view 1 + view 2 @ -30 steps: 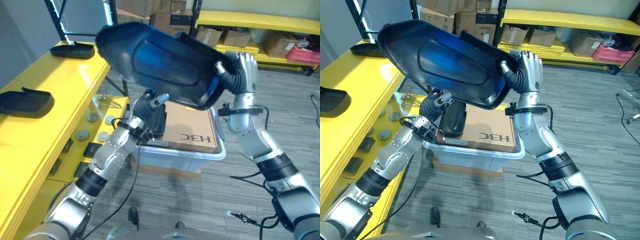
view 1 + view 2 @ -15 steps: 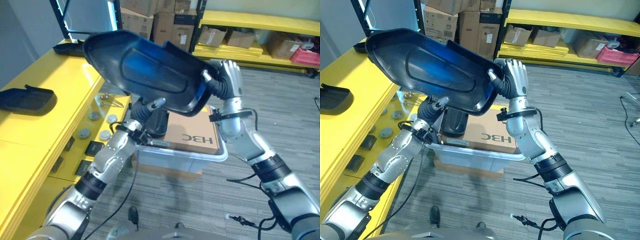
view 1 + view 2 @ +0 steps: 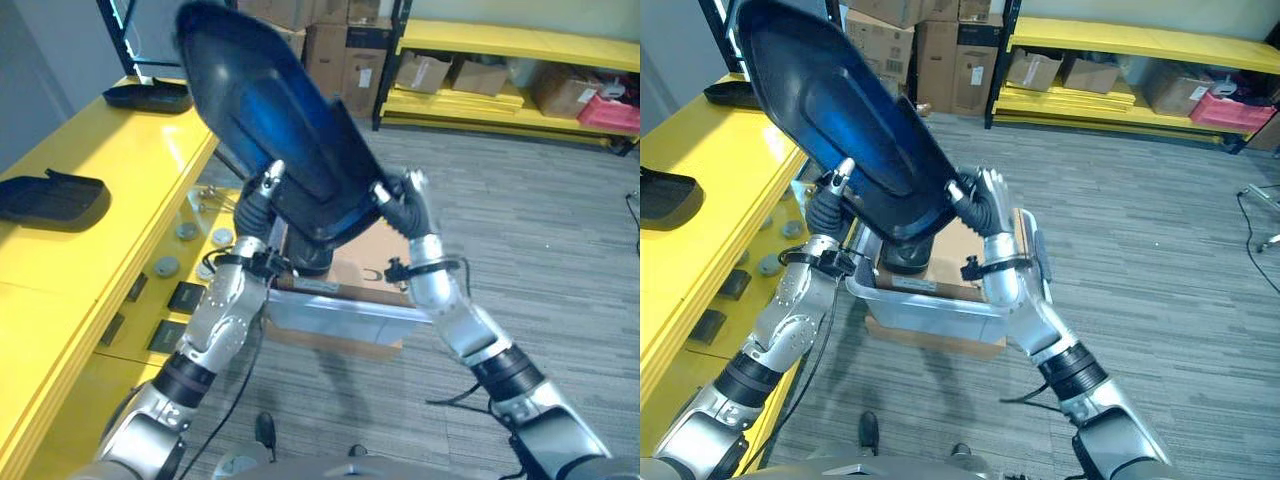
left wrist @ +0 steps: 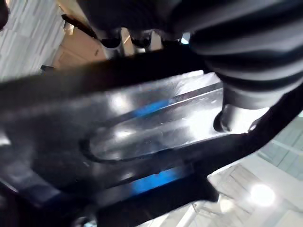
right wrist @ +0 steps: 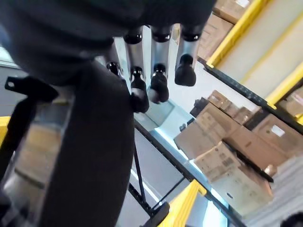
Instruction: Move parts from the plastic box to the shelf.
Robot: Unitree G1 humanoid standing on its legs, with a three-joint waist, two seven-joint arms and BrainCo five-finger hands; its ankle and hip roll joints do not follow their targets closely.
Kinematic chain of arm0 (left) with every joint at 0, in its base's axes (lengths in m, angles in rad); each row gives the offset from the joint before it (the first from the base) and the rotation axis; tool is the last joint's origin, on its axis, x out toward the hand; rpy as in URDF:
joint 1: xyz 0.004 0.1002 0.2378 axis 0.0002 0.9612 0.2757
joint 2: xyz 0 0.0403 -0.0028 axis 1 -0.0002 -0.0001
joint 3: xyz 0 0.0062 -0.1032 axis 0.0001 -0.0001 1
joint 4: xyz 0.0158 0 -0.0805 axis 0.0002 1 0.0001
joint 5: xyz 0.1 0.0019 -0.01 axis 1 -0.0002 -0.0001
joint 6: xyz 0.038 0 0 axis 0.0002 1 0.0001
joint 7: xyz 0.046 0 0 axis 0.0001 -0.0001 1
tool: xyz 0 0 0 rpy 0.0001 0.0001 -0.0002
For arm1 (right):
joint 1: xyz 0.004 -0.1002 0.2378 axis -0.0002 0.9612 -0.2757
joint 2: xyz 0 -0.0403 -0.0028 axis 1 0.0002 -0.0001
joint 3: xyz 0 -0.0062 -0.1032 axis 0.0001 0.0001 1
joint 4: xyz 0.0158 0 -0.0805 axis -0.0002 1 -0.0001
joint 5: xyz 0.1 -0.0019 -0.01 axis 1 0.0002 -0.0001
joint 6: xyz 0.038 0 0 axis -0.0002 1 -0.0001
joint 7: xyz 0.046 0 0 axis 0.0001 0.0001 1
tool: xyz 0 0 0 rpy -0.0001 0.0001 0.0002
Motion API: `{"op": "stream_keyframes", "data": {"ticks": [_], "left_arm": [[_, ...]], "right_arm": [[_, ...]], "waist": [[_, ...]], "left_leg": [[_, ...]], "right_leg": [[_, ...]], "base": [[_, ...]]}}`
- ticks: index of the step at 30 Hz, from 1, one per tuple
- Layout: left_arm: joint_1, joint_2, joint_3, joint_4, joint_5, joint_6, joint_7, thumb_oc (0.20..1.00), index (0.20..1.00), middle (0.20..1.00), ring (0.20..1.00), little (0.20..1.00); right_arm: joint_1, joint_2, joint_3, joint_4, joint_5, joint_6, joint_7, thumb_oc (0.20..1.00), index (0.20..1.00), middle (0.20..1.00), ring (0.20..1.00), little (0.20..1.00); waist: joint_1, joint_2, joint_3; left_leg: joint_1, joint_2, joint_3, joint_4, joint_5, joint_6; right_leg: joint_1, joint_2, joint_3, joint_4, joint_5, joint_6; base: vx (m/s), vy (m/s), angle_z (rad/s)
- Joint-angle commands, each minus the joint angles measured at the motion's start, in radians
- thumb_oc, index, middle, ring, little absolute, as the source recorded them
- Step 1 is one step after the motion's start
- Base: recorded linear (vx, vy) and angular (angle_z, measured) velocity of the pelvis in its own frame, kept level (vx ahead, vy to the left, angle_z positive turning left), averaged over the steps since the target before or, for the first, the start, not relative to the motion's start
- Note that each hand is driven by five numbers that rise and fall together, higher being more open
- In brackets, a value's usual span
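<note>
My left hand (image 3: 262, 205) and my right hand (image 3: 980, 205) stood on either side of the lower end of a large black part (image 3: 835, 105), which I carried tilted above the plastic box (image 3: 930, 305). The left hand's fingers (image 4: 118, 40) lay over one edge of the part, with the thumb (image 4: 236, 116) pressed on its glossy face, so I read that hand as still closing on it. The right hand's fingers (image 5: 158, 87) stood fairly straight beside the opposite edge, gripping it with the thumb.

Below both hands, the box held a cardboard carton (image 3: 960, 250) and another dark part (image 3: 902, 255). To the left of my left hand ran the yellow shelf (image 3: 120, 190), bearing two similar parts (image 3: 50, 200), (image 3: 145, 97).

The part looked like a stiff, thin moulded shell: probably light for its size, smooth, and likely slippery. Holds on opposite edges near one end seemed right, though the long upper end could swing.
</note>
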Motion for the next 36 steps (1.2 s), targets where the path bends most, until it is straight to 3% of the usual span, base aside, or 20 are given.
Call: {"op": "stream_keyframes", "data": {"ticks": [1,7,14,15,16,19,22,23,27,31,36], "left_arm": [[-0.119,-0.036,-0.050,-0.037,-0.001,-0.079,-0.064,0.200,0.200,0.200,0.200,0.200],[-0.133,-0.036,-0.095,-0.035,0.052,0.029,-0.140,0.200,0.200,0.200,0.200,0.200],[-0.117,-0.014,-0.114,-0.019,0.088,-0.016,-0.193,0.200,0.200,0.200,0.200,0.200],[-0.113,-0.008,-0.112,-0.021,0.116,-0.028,-0.179,0.200,0.200,0.200,0.200,0.200],[-0.107,0.001,-0.108,-0.021,0.174,-0.046,-0.148,0.200,0.200,0.200,0.200,0.200],[-0.095,0.041,-0.083,-0.013,0.376,-0.124,-0.046,0.200,0.200,0.200,0.200,0.200],[-0.069,0.083,-0.048,-0.028,0.501,-0.169,0.025,0.200,0.200,0.200,0.200,0.200],[-0.050,0.112,-0.022,-0.042,0.617,-0.191,0.096,0.200,0.200,0.200,0.200,0.200],[-0.007,0.152,0.032,-0.067,0.764,-0.206,0.215,0.200,0.200,0.200,0.200,0.200],[0.039,0.211,0.118,-0.074,0.947,-0.215,0.356,0.200,0.200,0.200,0.200,0.200],[0.075,0.273,0.178,-0.048,0.950,-0.261,0.427,0.200,0.200,0.200,0.200,0.200]], "right_arm": [[-0.076,0.038,0.057,-0.094,0.011,-0.102,0.038,0.200,0.200,0.200,0.200,0.200],[-0.084,0.075,0.116,-0.112,0.027,-0.195,0.116,0.200,0.200,0.200,0.200,0.200],[-0.075,0.068,0.139,-0.112,0.167,-0.219,0.202,0.200,0.200,0.200,0.200,0.200],[-0.067,0.070,0.140,-0.108,0.197,-0.225,0.207,0.683,0.683,0.683,0.683,0.683],[-0.054,0.071,0.137,-0.106,0.237,-0.223,0.225,1.000,1.000,1.000,1.000,1.000],[-0.012,0.072,0.118,-0.102,0.432,-0.228,0.309,1.000,1.000,1.000,1.000,1.000],[0.056,0.073,0.076,-0.099,0.555,-0.276,0.306,1.000,1.000,1.000,1.000,1.000],[0.112,0.084,0.041,-0.093,0.585,-0.298,0.288,1.000,1.000,1.000,1.000,1.000],[0.229,0.082,-0.028,-0.098,0.574,-0.308,0.290,1.000,1.000,1.000,1.000,1.000],[0.356,0.060,-0.119,-0.051,0.587,-0.270,0.366,1.000,1.000,1.000,1.000,1.000],[0.474,0.062,-0.175,0.126,0.692,-0.237,0.471,1.000,1.000,1.000,1.000,1.000]], "waist": [[0.018,-0.021,-0.001],[0.020,-0.021,0.005],[0.020,-0.020,-0.001],[0.020,-0.020,-0.002],[0.020,-0.021,-0.003],[0.018,-0.023,-0.003],[0.018,-0.024,-0.005],[0.015,-0.023,-0.005],[0.002,-0.019,-0.003],[-0.035,-0.016,0.000],[-0.062,-0.019,0.001]], "left_leg": [[0.134,0.028,0.016,0.000,-0.225,-0.030],[0.132,0.024,0.018,0.000,-0.228,-0.026],[0.133,0.022,0.023,0.000,-0.228,-0.025],[0.134,0.022,0.024,0.000,-0.228,-0.025],[0.134,0.023,0.025,0.000,-0.228,-0.025],[0.135,0.023,0.024,0.000,-0.228,-0.026],[0.133,0.023,0.021,0.000,-0.226,-0.028],[0.133,0.024,0.020,0.000,-0.226,-0.028],[0.133,0.025,0.026,0.000,-0.227,-0.026],[0.136,0.028,0.040,0.000,-0.229,-0.028],[0.136,0.028,0.045,0.000,-0.230,-0.031]], "right_leg": [[0.008,-0.019,-0.023,0.022,-0.098,0.009],[0.006,-0.021,-0.021,0.018,-0.092,0.012],[0.006,-0.023,-0.017,0.011,-0.085,0.014],[0.006,-0.023,-0.017,0.010,-0.084,0.014],[0.006,-0.023,-0.018,0.010,-0.084,0.014],[0.006,-0.022,-0.015,0.009,-0.083,0.013],[0.006,-0.023,-0.016,0.009,-0.083,0.014],[0.006,-0.024,-0.016,0.008,-0.083,0.016],[0.001,-0.027,-0.011,0.013,-0.084,0.018],[-0.007,-0.027,0.003,0.021,-0.089,0.022],[-0.012,-0.023,0.016,0.024,-0.095,0.023]], "base": [[0.00,0.000,0.00],[0.00,0.000,0.00],[0.00,0.000,0.00],[0.00,0.000,0.00],[0.00,0.000,0.00],[0.00,0.000,0.00],[0.00,0.000,0.00],[0.00,0.000,0.00],[0.00,0.000,0.00],[0.00,0.012,-0.08],[0.00,0.000,-0.07]]}}
